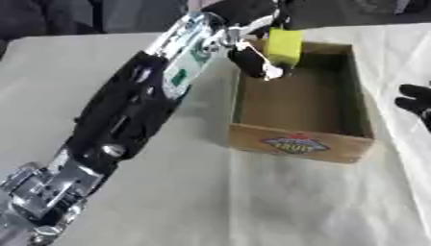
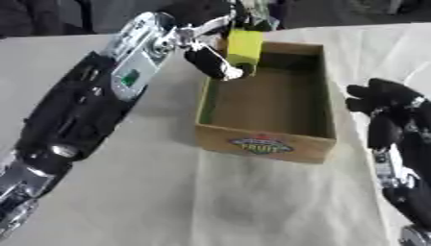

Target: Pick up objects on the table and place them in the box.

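My left hand (image 1: 252, 57) grips yellow block (image 1: 285, 45) over box (image 1: 299, 141) at 12 o'clock; right hand (image 2: 383, 98) relaxed open, 3 o'clock.

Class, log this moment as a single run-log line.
left hand: fingers shut on yellow block, above open brown cardboard box | right hand: idle beside box | box: looks empty

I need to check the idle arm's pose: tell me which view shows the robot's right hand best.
The right eye view. There the right hand shows whole, with its wrist and forearm, resting beside the cardboard box. The left eye view shows only a few dark fingers at its right edge.
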